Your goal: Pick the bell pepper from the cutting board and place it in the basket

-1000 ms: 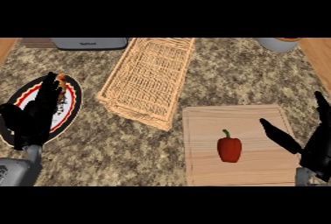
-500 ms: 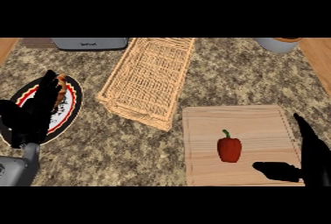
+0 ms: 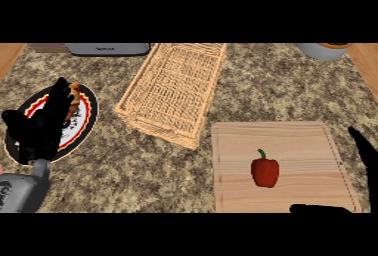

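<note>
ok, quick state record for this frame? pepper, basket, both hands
bell pepper: lying on cutting board, untouched
basket: up-left of board, pepper not in it
right hand: open, at board's lower right corner, apart from pepper
left hand: open, resting over plate at left
task step: pick not yet begun
</note>
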